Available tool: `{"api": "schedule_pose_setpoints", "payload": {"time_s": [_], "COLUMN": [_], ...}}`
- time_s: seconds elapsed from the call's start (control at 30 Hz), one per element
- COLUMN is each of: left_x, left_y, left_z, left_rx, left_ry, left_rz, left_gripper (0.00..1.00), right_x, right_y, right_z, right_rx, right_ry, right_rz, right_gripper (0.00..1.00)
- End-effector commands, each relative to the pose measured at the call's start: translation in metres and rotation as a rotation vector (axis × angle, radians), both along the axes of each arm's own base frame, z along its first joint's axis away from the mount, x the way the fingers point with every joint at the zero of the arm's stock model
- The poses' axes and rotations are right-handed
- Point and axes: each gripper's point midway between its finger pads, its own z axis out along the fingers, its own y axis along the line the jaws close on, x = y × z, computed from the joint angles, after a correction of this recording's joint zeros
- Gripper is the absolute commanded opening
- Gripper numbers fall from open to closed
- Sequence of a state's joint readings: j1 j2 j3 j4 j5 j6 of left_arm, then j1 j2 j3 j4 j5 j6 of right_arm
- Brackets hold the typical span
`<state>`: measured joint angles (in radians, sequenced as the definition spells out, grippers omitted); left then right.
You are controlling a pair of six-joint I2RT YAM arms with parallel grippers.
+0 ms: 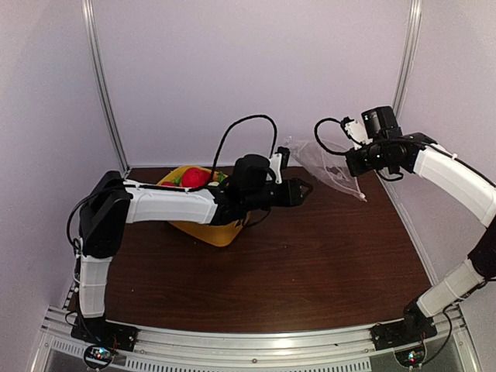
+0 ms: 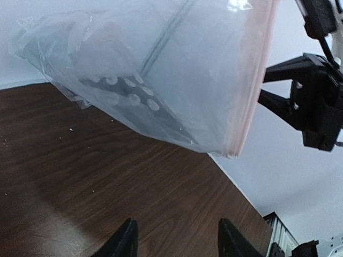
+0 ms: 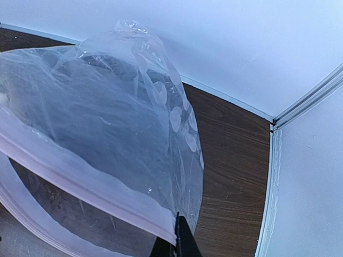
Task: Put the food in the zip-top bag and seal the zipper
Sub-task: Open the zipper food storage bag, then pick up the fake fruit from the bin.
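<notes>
The zip-top bag (image 1: pixel 324 164) is clear with white dots and hangs off the table at the back right, its lower end near the wood. My right gripper (image 1: pixel 351 163) is shut on the bag's mouth edge, its fingers (image 3: pixel 181 242) pinching beside the pale zipper (image 3: pixel 91 182). In the left wrist view the bag (image 2: pixel 161 80) hangs ahead, with the pinkish zipper (image 2: pixel 250 101) down its right edge. My left gripper (image 1: pixel 304 189) stands open and empty a little short of the bag, its fingertips (image 2: pixel 127 240) apart over bare wood. The food, a red piece (image 1: pixel 195 177) among it, lies in the yellow tub (image 1: pixel 208 231).
The yellow tub sits at the back left under my left forearm. White walls with metal corner posts (image 1: pixel 105 85) close the table at the back and sides. The right wall's base rail (image 3: pixel 270 182) runs near the bag.
</notes>
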<state>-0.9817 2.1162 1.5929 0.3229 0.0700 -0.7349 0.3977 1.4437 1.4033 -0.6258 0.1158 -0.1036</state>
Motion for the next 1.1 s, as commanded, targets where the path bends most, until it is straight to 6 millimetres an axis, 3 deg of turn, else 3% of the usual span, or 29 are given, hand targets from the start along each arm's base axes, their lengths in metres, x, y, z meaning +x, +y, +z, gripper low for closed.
{"api": "schedule_pose_setpoints", "payload": {"time_s": [0.0, 0.17, 0.27, 0.37, 0.43, 0.57, 0.63, 0.7, 0.87, 0.97, 1.07], "left_x": [-0.011, 0.004, 0.011, 0.008, 0.004, -0.006, -0.007, -0.004, 0.020, 0.022, 0.024], "left_y": [0.040, 0.115, 0.153, 0.183, 0.199, 0.218, 0.221, 0.217, 0.208, 0.200, 0.193], "left_z": [0.060, 0.054, 0.044, 0.037, 0.031, 0.021, 0.015, 0.010, 0.004, -0.003, -0.011], "left_rx": [0.109, 0.384, 0.483, 0.548, 0.575, 0.603, 0.615, 0.625, 0.667, 0.681, 0.683], "left_ry": [-0.180, -0.168, -0.128, -0.138, -0.115, -0.059, -0.052, -0.051, 0.027, 0.043, 0.065], "left_rz": [-0.019, 0.191, 0.277, 0.344, 0.369, 0.373, 0.366, 0.348, 0.317, 0.266, 0.236], "left_gripper": [0.59, 0.69, 0.72, 0.85, 0.87, 0.87, 0.88, 0.89, 0.87, 0.85, 0.82], "right_x": [-0.002, -0.009, -0.010, -0.011, -0.014, -0.028, -0.035, -0.040, -0.053, -0.061, -0.062], "right_y": [-0.012, -0.022, -0.047, -0.083, -0.103, -0.116, -0.110, -0.093, -0.030, -0.001, 0.013], "right_z": [0.014, 0.013, 0.019, 0.034, 0.043, 0.049, 0.039, 0.017, -0.042, -0.049, -0.051], "right_rx": [-0.088, -0.157, -0.258, -0.348, -0.365, -0.360, -0.331, -0.314, -0.185, -0.054, 0.009], "right_ry": [-0.019, -0.007, -0.068, -0.125, -0.151, -0.157, -0.144, -0.102, 0.105, 0.150, 0.167], "right_rz": [-0.011, -0.016, -0.082, -0.177, -0.232, -0.274, -0.242, -0.166, 0.083, 0.177, 0.224], "right_gripper": [0.00, 0.00, 0.00, 0.00, 0.00, 0.00, 0.00, 0.00, 0.00, 0.00, 0.00]}}
